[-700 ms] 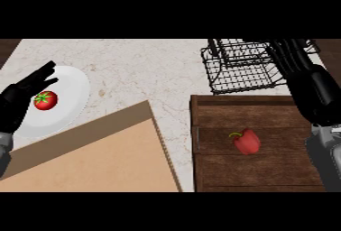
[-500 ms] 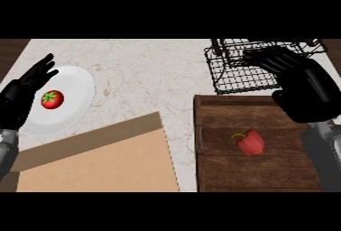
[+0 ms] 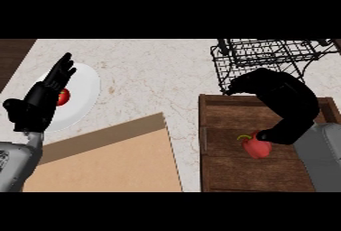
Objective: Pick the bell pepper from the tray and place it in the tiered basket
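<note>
Your right hand (image 3: 283, 101) hangs over the wooden tray (image 3: 220, 171), its fingers (image 3: 243, 83) bent downward and holding nothing. Below the thumb lies the bell pepper (image 3: 257, 146), red and glossy, its green stem pointing up-left. Beyond the fingertips stands the tiered basket (image 3: 266, 56). Your left hand (image 3: 43, 101) rests with straight fingers over the plate (image 3: 83, 88) on the table (image 3: 153, 76).

I see a pale marbled tabletop (image 3: 153, 76) carrying four things directly. A white plate (image 3: 83, 90) lies at its left, a tan cardboard box covers the lower left, a dark wooden tray (image 3: 226, 171) sits at the lower right, and a black wire tiered basket (image 3: 260, 56) stands just behind the tray.
</note>
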{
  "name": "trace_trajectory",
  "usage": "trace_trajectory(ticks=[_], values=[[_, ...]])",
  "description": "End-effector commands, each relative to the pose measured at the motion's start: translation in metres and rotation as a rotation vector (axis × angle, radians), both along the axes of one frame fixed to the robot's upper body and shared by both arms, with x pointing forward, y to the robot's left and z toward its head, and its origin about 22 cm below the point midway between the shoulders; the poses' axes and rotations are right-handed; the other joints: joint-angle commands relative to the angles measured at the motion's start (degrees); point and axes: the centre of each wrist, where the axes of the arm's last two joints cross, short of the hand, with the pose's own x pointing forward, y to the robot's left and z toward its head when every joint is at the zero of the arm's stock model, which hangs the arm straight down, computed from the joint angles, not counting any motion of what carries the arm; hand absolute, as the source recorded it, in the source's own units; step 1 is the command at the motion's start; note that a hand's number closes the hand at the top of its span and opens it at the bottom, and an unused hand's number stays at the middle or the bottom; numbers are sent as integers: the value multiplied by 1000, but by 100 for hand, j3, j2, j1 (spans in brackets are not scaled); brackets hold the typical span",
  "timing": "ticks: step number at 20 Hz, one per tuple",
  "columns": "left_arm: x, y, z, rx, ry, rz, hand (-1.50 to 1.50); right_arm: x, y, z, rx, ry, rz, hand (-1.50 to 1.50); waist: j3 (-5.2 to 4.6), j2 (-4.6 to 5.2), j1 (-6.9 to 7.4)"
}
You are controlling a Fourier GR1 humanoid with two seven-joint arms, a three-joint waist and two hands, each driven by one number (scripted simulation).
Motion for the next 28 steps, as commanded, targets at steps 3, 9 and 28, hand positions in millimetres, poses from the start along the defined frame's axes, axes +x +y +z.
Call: trace_trajectory(ticks=[3, 9, 28], values=[[-12, -50, -24, -149, 44, 4, 0, 13, -53, 21, 16, -117, 303, -150, -117, -5, -85], [-23, -52, -36, -150, 54, 28, 0, 3, -104, 133, -365, -452, 360, -150, -121, -62, -236], [-34, -75, -41, -168, 35, 70, 0, -123, -10, 220, -1040, -1109, 357, -150, -126, -55, -287]])
